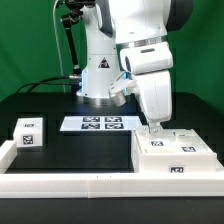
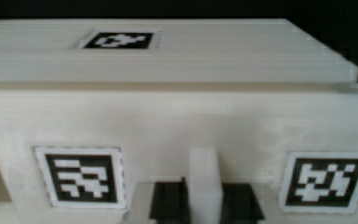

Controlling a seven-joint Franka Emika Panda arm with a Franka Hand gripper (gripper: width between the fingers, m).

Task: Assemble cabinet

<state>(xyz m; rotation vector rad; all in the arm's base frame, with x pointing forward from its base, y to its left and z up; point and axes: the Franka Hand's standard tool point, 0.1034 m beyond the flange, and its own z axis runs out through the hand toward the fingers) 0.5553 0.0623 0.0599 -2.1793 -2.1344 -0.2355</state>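
Note:
The cabinet [image 1: 178, 156] is a large white box with several black-and-white tags, lying flat on the black table at the exterior view's right. My gripper [image 1: 155, 127] reaches straight down onto its far left part. In the wrist view the cabinet [image 2: 176, 110] fills the frame, with one tag on the far face and two on the near face. My gripper [image 2: 204, 202] has its two dark fingers [image 2: 165, 203] pressed against both sides of a narrow upright white ridge [image 2: 204, 175] of the cabinet. The fingers' bases are cut off by the frame edge.
A small white block with a tag [image 1: 30, 133] sits at the exterior view's left. The marker board [image 1: 100, 123] lies in front of the robot base. A long white rail [image 1: 90, 184] runs along the table's front edge.

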